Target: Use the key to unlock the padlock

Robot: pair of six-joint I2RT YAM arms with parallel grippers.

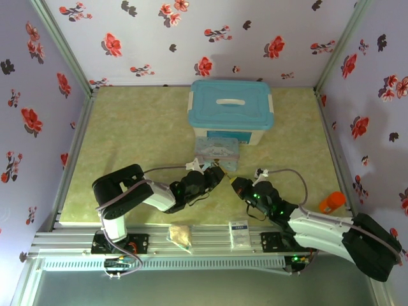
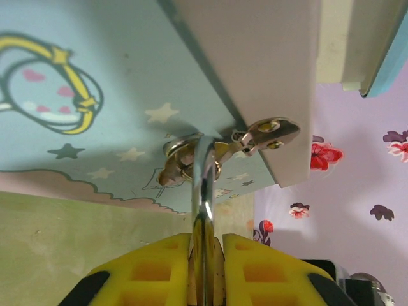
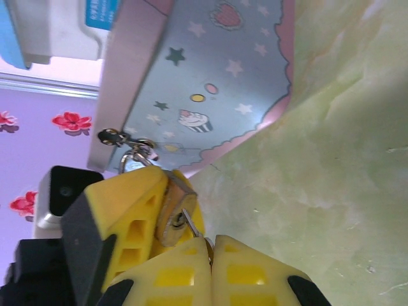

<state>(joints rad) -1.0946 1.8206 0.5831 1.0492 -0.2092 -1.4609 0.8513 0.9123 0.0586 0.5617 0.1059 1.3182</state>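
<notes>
Brass padlock (image 3: 172, 213) is hung on the tin (image 3: 210, 76) and clamped in the left jaws. The key (image 3: 190, 222) is pinched in the right jaws, tip at the keyhole. Turned crooked, it could be bent or dropped.

The padlock (image 3: 172, 207) is tiny, with a brass-gold body. It is clamped between the yellow fingers of the left gripper (image 2: 205, 248), keyhole end turned toward the key. Its thin silvery shackle (image 2: 203, 185) hooks into the metal latch (image 2: 271, 132) on the edge of the cartoon tin (image 2: 95, 83). The key (image 3: 191, 224) is a thin grey sliver pinched in the right gripper (image 3: 211, 252). It is slanted, with its tip at the keyhole.
</notes>
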